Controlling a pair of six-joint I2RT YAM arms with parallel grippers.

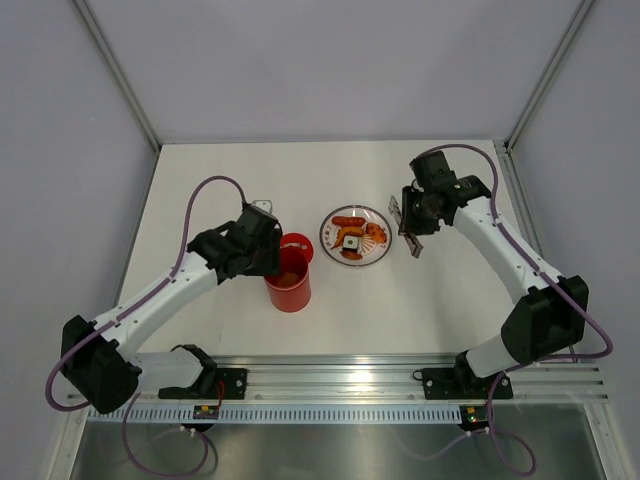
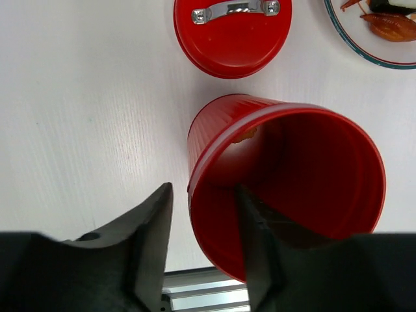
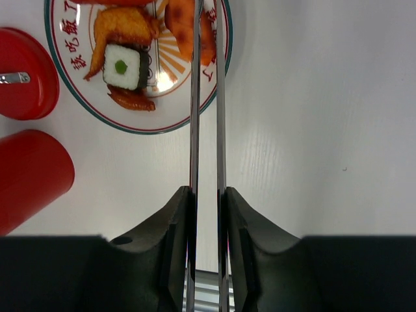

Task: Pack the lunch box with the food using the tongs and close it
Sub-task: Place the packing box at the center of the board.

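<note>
Top external shows you the lunch box (image 1: 289, 288) standing upright on the table (image 1: 440, 300) in front of the left arm, with its lid (image 1: 297, 245) off and lying just behind it. The plate (image 1: 326, 240) of food sits to its right, and the right tool (image 1: 414, 222) is just beside the plate's right edge. Left wrist shows your left tool (image 2: 203, 192) with its fingers spread apart astride the tub's wall, one finger (image 2: 155, 227) outside and one inside. Bare table shows between the outer finger and the wall, so nothing is pinched. One orange-brown bit (image 2: 246, 135) already lies at the bottom. The tub looks like thin, light, smooth plastic that would slide or tip at a nudge, so steady it by the wall near the rim with a gentle squeeze. The lid is probably best lifted by its pale handle (image 2: 235, 9). Right wrist shows your right tool (image 3: 207, 192) clamped on the tongs (image 3: 195, 104), whose two slim arms run nearly parallel past the plate's right side, with their tips out of view. On the plate you have the black-and-white roll (image 3: 121, 67) and the fried pieces (image 3: 123, 27). The tongs are stiff, springy and slick, and the toy pieces are small, hard and light, so they could squirt out. Take each across its middle.
</note>
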